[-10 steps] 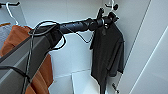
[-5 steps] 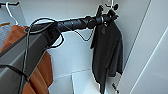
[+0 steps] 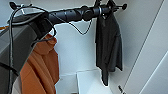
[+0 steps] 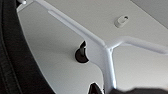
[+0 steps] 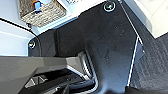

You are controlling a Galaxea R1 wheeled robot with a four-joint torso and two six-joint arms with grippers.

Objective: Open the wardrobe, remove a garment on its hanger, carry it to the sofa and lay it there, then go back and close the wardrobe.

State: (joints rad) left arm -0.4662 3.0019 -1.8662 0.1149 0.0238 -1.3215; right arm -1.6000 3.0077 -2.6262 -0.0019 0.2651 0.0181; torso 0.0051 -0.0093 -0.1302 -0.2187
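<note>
Garment (image 3: 108, 47), black and limp, hangs inside the open white wardrobe (image 3: 75, 50), right where my left arm (image 3: 75, 15) reaches across at the top; my left gripper (image 3: 110, 5) sits at its hanger, though I cannot tell how far it is open. An orange hooded garment (image 3: 41, 72) hangs further left. My right wrist view shows a woven basket (image 5: 41, 11).

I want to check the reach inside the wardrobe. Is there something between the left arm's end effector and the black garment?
Nothing visible stands between them. In the head view the left end effector is already up at the top of the black garment, where it hangs. The orange garment hangs apart, on the other side of the wardrobe.
</note>
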